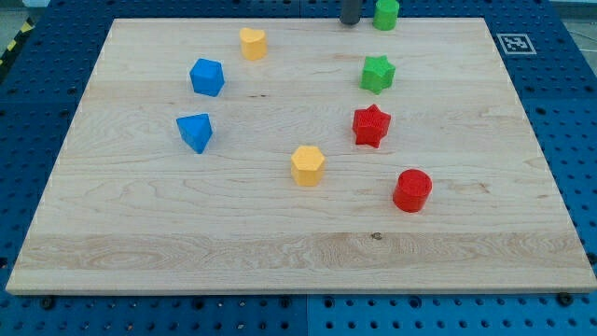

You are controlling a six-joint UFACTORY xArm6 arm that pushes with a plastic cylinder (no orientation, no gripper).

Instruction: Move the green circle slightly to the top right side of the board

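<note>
The green circle point(386, 14) stands at the view's top edge of the wooden board point(140, 233), right of centre, partly cut off by the frame. My tip point(350, 21) is a dark rod end just to the view's left of the green circle, close beside it; whether they touch cannot be told. A green star point(377, 74) lies below the circle.
A red star point(371, 126) and a red circle point(411, 190) lie below the green star. A yellow hexagon point(307, 165) sits near the middle, a yellow block point(253, 43) at top centre-left. A blue cube point(207, 77) and a blue triangular block point(195, 132) lie on the left.
</note>
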